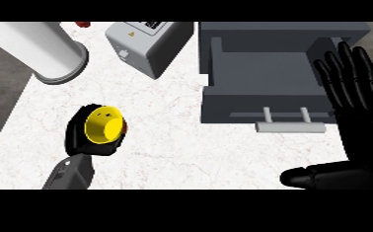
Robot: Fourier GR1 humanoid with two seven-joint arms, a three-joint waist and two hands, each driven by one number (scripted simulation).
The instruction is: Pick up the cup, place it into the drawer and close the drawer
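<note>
left hand [82, 142] curled round yellow cup [102, 125] | right hand [346, 93] fingers straight | white marble counter [175, 142]

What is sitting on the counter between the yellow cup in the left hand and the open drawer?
Nothing visible. The left hand is curled round the yellow cup, and only bare counter lies between it and the open drawer. The right hand rests open at the drawer's far side.

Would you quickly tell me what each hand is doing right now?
Left hand: shut on the yellow cup.
Right hand: open, holding nothing, resting beside the open drawer.
</note>
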